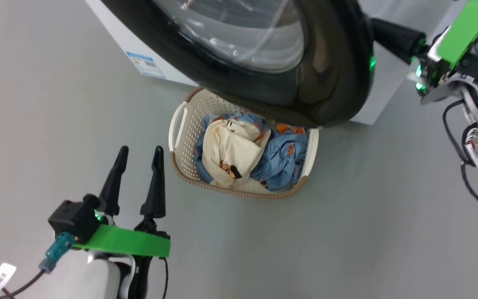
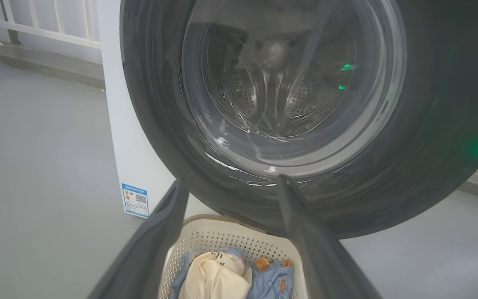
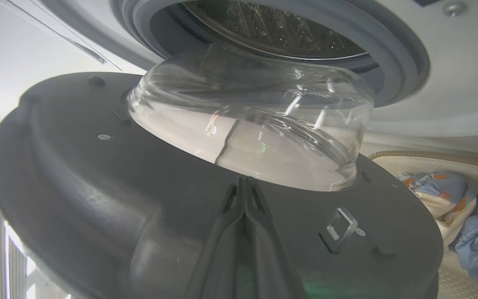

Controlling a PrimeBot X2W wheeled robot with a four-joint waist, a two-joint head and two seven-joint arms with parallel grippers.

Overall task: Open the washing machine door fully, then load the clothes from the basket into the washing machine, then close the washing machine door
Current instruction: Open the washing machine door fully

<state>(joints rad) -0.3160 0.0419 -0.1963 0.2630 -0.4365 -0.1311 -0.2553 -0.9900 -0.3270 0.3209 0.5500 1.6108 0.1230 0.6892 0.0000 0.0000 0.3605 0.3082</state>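
Note:
The washing machine door stands partly open, its black rim hanging over the back of the basket. In the basket lie the clothes, a cream garment on top of light blue ones. My left gripper is open and empty, low to the left of the basket, fingers pointing at it and at the door. My right gripper is shut, with its tips against the door's dark inner face just below the glass bowl. In the head view the right gripper reaches behind the door's right edge.
The washing machine is a white box with a blue label low on its front. Its blue-grey gasket and steel drum show above the door. Grey floor lies open around the basket. A white railing stands at the far left.

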